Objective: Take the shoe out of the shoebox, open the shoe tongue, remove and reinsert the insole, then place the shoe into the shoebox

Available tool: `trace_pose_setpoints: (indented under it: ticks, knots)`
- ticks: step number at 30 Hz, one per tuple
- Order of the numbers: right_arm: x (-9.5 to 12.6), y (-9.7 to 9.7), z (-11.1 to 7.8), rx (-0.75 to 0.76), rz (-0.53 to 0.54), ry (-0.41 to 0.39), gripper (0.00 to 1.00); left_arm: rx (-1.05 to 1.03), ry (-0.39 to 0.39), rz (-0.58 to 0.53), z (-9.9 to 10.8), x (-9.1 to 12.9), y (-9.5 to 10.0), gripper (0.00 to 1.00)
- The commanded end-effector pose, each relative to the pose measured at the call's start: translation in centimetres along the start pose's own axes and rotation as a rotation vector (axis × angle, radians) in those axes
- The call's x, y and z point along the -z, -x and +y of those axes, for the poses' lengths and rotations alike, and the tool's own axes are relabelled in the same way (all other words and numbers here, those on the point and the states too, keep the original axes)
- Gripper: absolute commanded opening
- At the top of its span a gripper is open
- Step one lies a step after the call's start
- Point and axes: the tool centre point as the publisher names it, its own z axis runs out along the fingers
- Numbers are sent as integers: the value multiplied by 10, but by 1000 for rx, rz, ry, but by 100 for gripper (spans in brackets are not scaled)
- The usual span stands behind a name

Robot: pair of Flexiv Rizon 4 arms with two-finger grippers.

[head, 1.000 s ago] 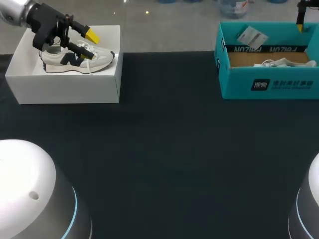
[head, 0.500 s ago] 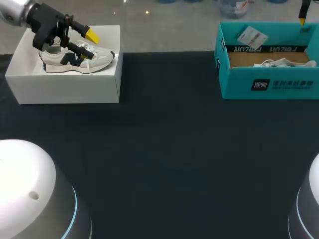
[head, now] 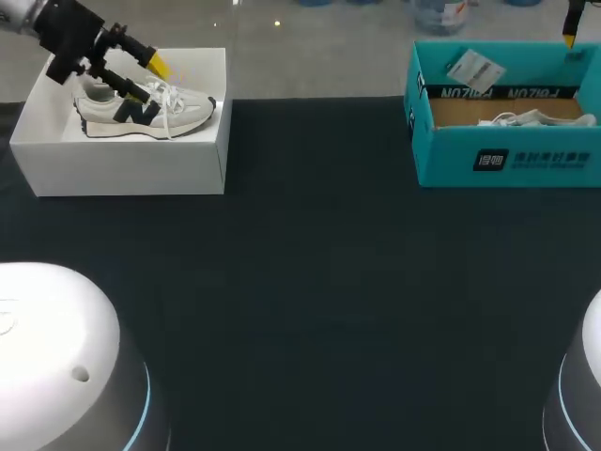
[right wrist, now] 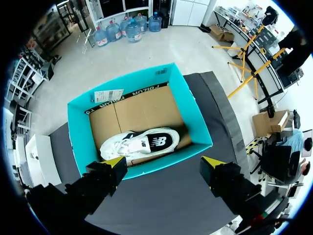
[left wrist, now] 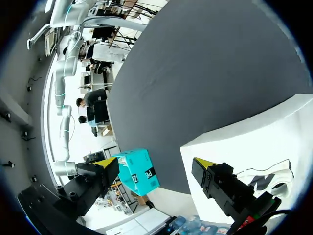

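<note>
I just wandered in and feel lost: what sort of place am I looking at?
Probably a robot test bench. Two arms end in a left gripper and a right gripper, over a dark table holding a white shoebox with a sneaker and a teal shoebox with another shoe.

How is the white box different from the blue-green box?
The white box is plain outside; the blue-green box has print on its front wall. The white box is white inside too, while the blue-green box has a brown cardboard floor. The white box sits at the far left of the table, the blue-green box at the far right. Both are open on top, and each holds a white shoe: the left shoe and the right shoe.
</note>
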Motion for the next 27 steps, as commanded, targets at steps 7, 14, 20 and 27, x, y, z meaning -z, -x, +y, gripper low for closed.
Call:
trace_pose_setpoints:
  ticks: [7, 14, 20, 27]
  knots:
    - [0, 0, -1, 0, 2, 2, 100, 31, -44, 322, 47, 29, -56, 100]
    - [0, 0, -1, 0, 2, 2, 100, -17, -38, 542, 65, 35, -82, 100]
    - [0, 0, -1, 0, 2, 2, 100, -36, -97, 712, 67, 40, -107, 100]
    - [0, 0, -1, 0, 2, 2, 100, -12, -64, 801, 70, 47, -120, 100]
